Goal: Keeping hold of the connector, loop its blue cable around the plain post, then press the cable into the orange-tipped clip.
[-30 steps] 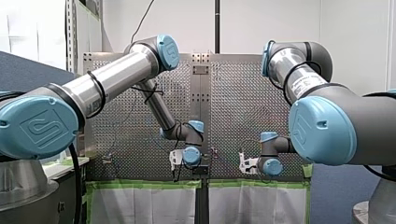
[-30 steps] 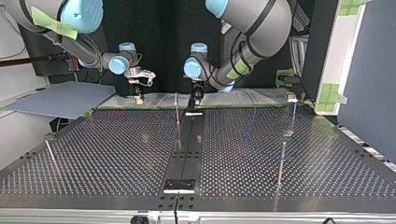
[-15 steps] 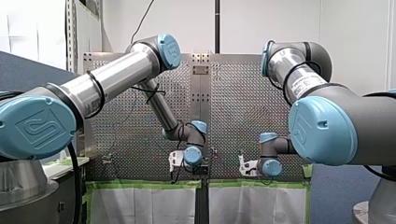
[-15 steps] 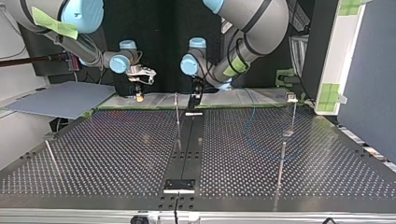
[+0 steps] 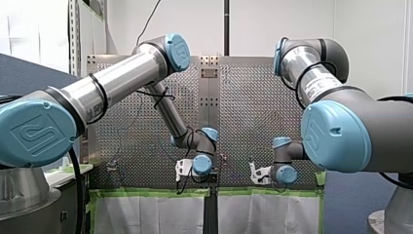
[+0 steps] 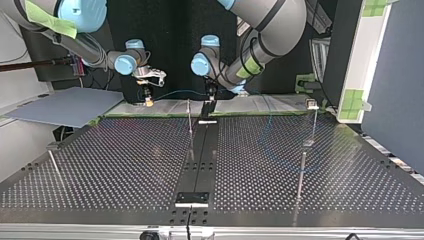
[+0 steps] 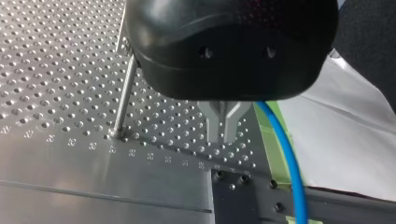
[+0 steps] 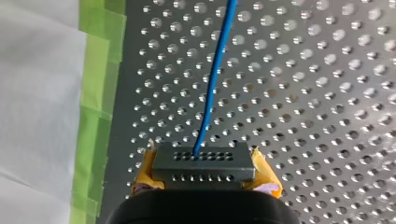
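Observation:
My right gripper (image 8: pixel 204 171), with yellow pads, is shut on a grey connector (image 8: pixel 203 158). The blue cable (image 8: pixel 214 79) leaves the connector and runs ahead over the perforated table. In the top view my right gripper (image 6: pixel 148 100) hangs at the table's far edge. From it the cable (image 6: pixel 176 92) stretches across to my left gripper (image 6: pixel 209 102), then sags onto the table in a wide loop. My left gripper (image 7: pixel 224 133) has its metal fingers shut, with the cable (image 7: pixel 287 154) passing beside them. A plain post (image 7: pixel 125 95) (image 6: pixel 189 117) stands close beside it, between the two grippers.
More thin posts stand on the table (image 6: pixel 301 175) (image 6: pixel 53 162), one with a small clip on top (image 6: pixel 312 104). A black strip (image 6: pixel 200 160) runs down the middle. Green tape (image 8: pixel 95 93) and white sheeting mark the table's edge by both grippers.
Both grippers have moved a little at the table's far edge. My left wrist has shifted toward the top view's left. The cable now shows as a raised line between them.

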Available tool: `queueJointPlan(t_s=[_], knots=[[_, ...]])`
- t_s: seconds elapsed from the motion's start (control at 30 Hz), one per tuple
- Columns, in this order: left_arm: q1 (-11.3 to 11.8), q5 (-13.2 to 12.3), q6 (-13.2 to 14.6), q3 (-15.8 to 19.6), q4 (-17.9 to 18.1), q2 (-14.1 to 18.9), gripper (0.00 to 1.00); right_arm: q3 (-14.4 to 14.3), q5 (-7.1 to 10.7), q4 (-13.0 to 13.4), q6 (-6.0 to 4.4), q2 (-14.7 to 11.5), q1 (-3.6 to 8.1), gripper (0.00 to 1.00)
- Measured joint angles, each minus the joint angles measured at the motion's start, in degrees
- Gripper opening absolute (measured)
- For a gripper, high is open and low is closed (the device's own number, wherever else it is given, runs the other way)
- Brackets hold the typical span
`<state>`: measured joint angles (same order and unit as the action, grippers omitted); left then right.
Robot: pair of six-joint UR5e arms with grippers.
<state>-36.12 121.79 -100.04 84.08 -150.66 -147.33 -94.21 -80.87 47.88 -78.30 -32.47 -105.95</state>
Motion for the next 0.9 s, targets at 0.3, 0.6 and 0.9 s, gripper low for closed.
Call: queueJointPlan(t_s=[0.3, 0.6, 0.9], knots=[[-0.76, 0.99, 0.02, 0.01, -0.01, 1.09, 0.0, -1.28, 1.29, 0.84, -0.03, -1.1, 0.05, 0.0], [-1.09, 1.62, 0.02, 0.01, -0.02, 2.41, 0.0, -1.89, 2.03, 1.1, -0.97, -3.37, 0.52, 0.0], [-0.53, 1.17, 0.21, 0.0, 0.87, 2.45, 0.0, -1.91, 1.79, 1.14, -3.37, -4.82, 1.3, 0.0]])
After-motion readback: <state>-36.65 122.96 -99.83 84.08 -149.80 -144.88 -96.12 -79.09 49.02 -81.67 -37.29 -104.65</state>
